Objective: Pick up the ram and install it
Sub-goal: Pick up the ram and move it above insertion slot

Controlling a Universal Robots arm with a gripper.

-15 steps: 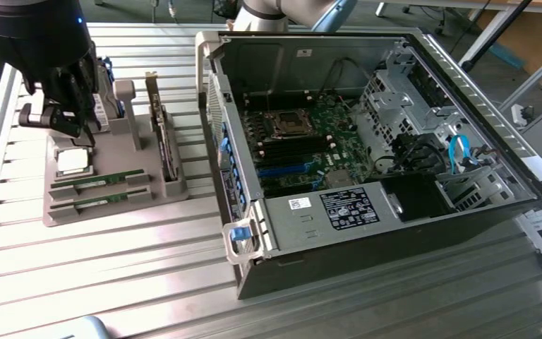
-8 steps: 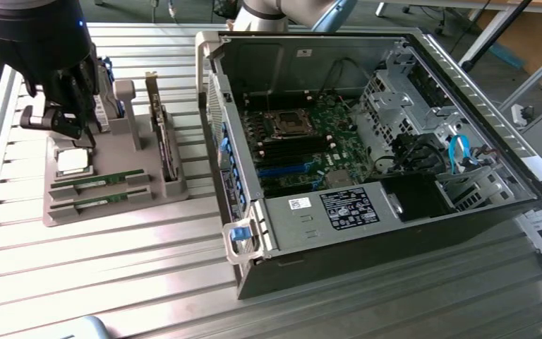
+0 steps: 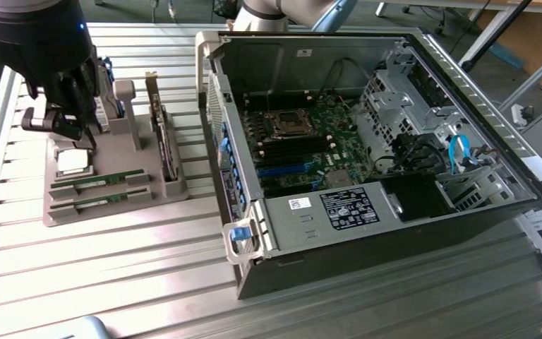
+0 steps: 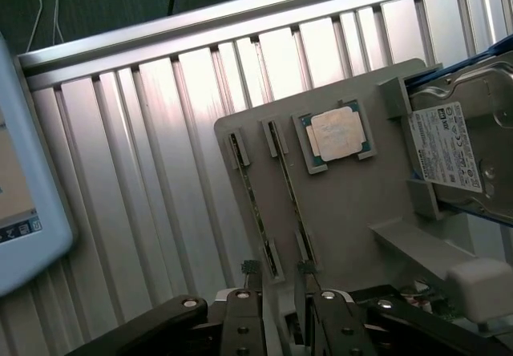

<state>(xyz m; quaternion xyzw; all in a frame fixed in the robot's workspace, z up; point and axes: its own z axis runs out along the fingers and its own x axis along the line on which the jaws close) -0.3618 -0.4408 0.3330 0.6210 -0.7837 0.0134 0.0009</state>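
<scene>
Partly open, the fingers of the pincer (image 3: 64,131) (image 4: 278,280) are seen with nothing clamped between them. It is hung over the grey holder (image 3: 111,212) (image 4: 353,228), and in the wrist view its fingertips (image 4: 251,272) are placed above one end of the two memory sticks.

A table (image 3: 111,282) (image 4: 160,171) of ribbed metal slats is spread under everything. An open computer case (image 3: 299,53) is laid on its side on the table, at the exterior view's right of the holder and just beside it. A green main board (image 3: 299,141) is exposed inside, with black and blue slots near its middle.

On the holder, a hard drive (image 3: 125,106) (image 4: 465,147) with blue rails is stood on edge, and an upright card (image 3: 163,134) is stood on the side nearer the case.

The first memory stick (image 3: 97,179) (image 4: 290,196) is seated on edge in a slot of the holder, just beside the square processor chip (image 3: 73,161) (image 4: 337,134). The second memory stick (image 3: 97,202) (image 4: 255,208) is seated in the parallel slot, on the far side of the first from the chip. Both sticks are left in the holder, well apart from the case. The chip is laid flat in its own recess between the sticks and the hard drive.
</scene>
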